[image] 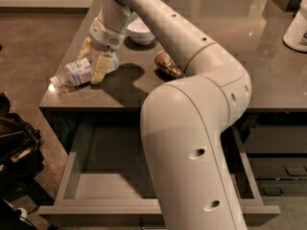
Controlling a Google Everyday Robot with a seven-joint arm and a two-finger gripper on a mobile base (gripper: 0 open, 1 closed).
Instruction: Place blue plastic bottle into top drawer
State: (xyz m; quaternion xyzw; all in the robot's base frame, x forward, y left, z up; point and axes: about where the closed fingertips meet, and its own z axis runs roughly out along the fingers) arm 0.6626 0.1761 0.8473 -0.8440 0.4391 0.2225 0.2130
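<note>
The blue plastic bottle (72,74) lies on its side near the front left corner of the grey counter (268,75), cap pointing left. My gripper (88,69) reaches down over the bottle's right half with its jaws open. One cream finger (100,68) stands in front of the bottle and the other (85,48) behind it. The bottle rests on the counter. The top drawer (72,172) stands pulled out below the counter, wide, grey and holding nothing; my arm (192,143) covers its middle and right part.
A brown-gold can (168,64) lies on the counter right of the bottle. A white bowl (142,31) sits behind the gripper. A white container (297,28) stands at the far right. Dark drawers (276,169) are at lower right, dark gear (14,150) on the floor at left.
</note>
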